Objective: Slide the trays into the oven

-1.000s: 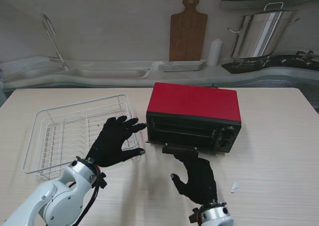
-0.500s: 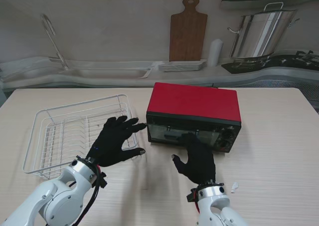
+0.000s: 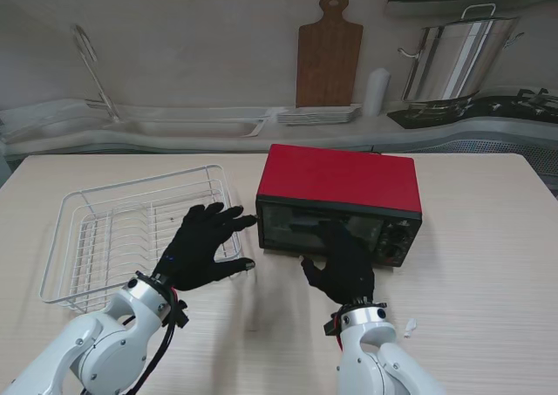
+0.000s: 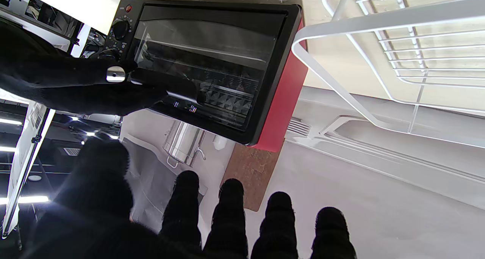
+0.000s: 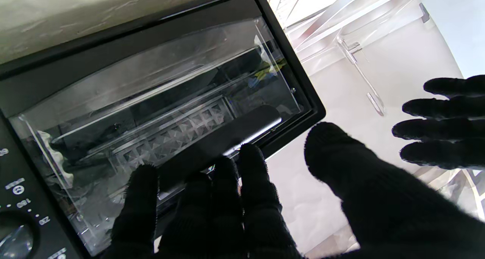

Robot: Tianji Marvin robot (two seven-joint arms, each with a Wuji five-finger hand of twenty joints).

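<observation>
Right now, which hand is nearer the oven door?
Right. The right hand has its fingers on the oven door; the left hand hovers beside the dish rack.

Oven interior — trays indistinct.

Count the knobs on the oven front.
2 show from the stand: one knob higher, another knob under it, both at the oven's right end. The right robot hand may hide more.

The oven door is standing shut, blocking the cavity; the dish rack is crowding the tabletop left of it.
</observation>
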